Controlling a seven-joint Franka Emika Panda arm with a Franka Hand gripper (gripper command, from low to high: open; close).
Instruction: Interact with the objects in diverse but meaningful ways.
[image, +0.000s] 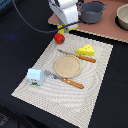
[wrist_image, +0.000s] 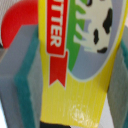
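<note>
Gripping: yellow rectangular box (wrist_image: 75, 65) is clamped between the gripper (image: 66, 26) pads (cow picture visible)
Box position: held above the placemat (image: 100, 75) edge
Red tomato (image: 59, 38): seen just beside the box

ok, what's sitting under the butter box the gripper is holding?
In the wrist view the red tomato shows past the yellow box, clamped between the teal pads. The exterior view puts the tomato just below the gripper. The box covers the rest.
</note>
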